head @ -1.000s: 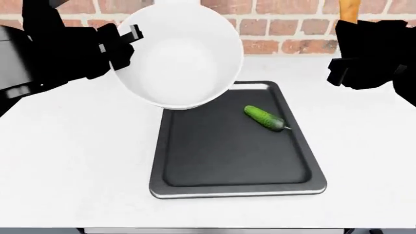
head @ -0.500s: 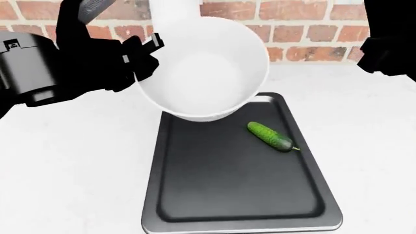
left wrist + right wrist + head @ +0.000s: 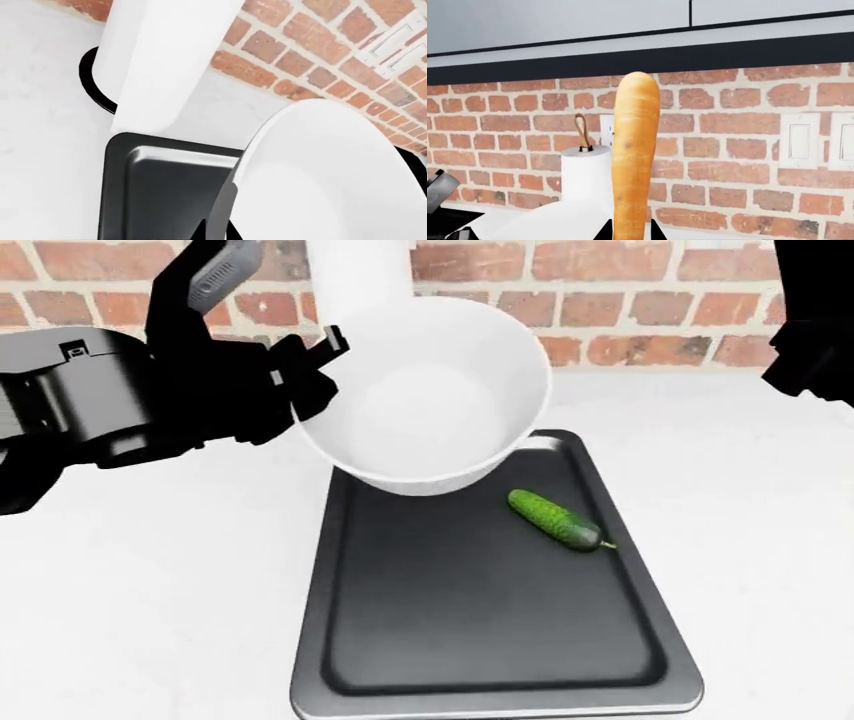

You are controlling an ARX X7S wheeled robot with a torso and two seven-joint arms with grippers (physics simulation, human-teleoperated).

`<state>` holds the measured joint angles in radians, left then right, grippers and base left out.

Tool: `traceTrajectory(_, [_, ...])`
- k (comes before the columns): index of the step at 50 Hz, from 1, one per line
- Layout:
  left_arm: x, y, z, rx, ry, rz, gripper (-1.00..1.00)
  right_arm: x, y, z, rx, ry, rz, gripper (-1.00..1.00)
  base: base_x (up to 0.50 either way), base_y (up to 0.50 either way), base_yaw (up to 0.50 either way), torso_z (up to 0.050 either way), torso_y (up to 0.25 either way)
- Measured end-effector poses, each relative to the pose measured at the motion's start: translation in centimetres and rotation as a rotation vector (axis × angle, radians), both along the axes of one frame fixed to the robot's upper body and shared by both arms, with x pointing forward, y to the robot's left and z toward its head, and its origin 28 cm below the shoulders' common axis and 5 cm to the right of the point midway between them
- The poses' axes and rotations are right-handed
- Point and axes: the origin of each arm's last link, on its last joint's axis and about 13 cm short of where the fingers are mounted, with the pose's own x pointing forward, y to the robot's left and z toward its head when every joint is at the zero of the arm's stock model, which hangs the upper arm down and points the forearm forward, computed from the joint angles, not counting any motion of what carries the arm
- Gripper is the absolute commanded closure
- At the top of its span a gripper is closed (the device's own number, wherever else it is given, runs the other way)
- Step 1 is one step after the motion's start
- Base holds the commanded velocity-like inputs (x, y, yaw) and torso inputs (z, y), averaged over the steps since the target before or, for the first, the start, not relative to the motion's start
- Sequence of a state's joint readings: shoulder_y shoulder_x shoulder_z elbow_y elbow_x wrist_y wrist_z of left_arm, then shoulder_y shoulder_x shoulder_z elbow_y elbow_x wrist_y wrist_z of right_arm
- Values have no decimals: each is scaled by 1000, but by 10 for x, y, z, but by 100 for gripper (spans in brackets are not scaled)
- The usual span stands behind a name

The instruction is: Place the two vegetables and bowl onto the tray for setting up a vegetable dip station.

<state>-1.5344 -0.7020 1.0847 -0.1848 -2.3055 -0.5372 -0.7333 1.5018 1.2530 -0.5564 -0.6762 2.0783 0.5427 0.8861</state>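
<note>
Bowl [image 3: 427, 400] hides tray [image 3: 400, 680] far-left corner; right end effector [image 3: 814, 350] cut off by edge; carrot [image 3: 634, 155] base out of frame.

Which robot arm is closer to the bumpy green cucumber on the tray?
Left. The left gripper holds the big white bowl just above the bumpy green cucumber; the right gripper, carrying the orange carrot, is raised off to the side.

Kitchen: brick backsplash [image 3: 727, 150] (paper-towel roll [image 3: 586, 175], cabinets [image 3: 560, 20])

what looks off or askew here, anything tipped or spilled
Nothing is spilled or damaged. The white bowl is tilted in the air over the baking tray's far end, gripped at its rim by the left hand. The cucumber lies slantwise on the tray. The carrot stands upright in the right hand.
</note>
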Motion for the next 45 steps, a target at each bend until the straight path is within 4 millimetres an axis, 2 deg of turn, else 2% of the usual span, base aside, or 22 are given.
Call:
traceTrajectory(24, [4,-6,-7,31,35,-20,100,1,-4,-9,21,11,-15,100,0,0,0,0,0])
traceTrajectory(45, [8,-7,-22,49,64,-28,100,1,-7,-17,43,16,-20,100,0,0,0,0,0])
